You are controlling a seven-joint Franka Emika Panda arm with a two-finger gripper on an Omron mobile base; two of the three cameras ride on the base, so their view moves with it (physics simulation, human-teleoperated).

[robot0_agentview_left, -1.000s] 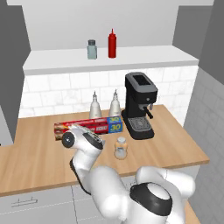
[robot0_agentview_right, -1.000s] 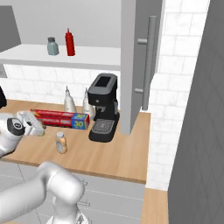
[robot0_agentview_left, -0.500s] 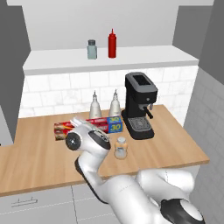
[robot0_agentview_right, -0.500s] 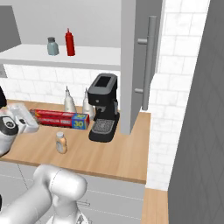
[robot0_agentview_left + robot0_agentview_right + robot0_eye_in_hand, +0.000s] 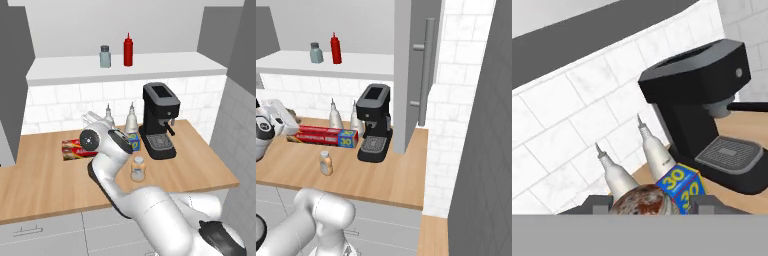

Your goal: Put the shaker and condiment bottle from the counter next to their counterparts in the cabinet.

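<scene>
looking along the gripper (image 5: pixel 649 204) in the hand view, a round, mottled brown-grey top sits right between the two dark fingers (image 5: pixel 597 204): that's the shaker (image 5: pixel 643 199), seen end on. one finger is just to each side of it, but whether they press on it or stand a touch apart, i cannot tell; a sliver of the box shows between the shaker and one of them.

past the shaker there's the blue end of the foil box (image 5: pixel 681 184) with its yellow "30", two silvery cone bottles (image 5: pixel 656 154) against the white tiles, and the black coffee machine (image 5: pixel 699 107).

over in the left base view, the white arm (image 5: pixel 107 150) reaches across the wooden counter (image 5: pixel 45 185), its hand above the red foil box. the condiment bottle (image 5: pixel 138 168) stands upright on the counter, alone, just in front of the coffee machine and near the arm.

up in the cabinet (image 5: pixel 165 62), the pale grey-blue shaker (image 5: pixel 105 56) and the red squeeze bottle (image 5: pixel 128 50) stand side by side on the white shelf, close but apart.
</scene>
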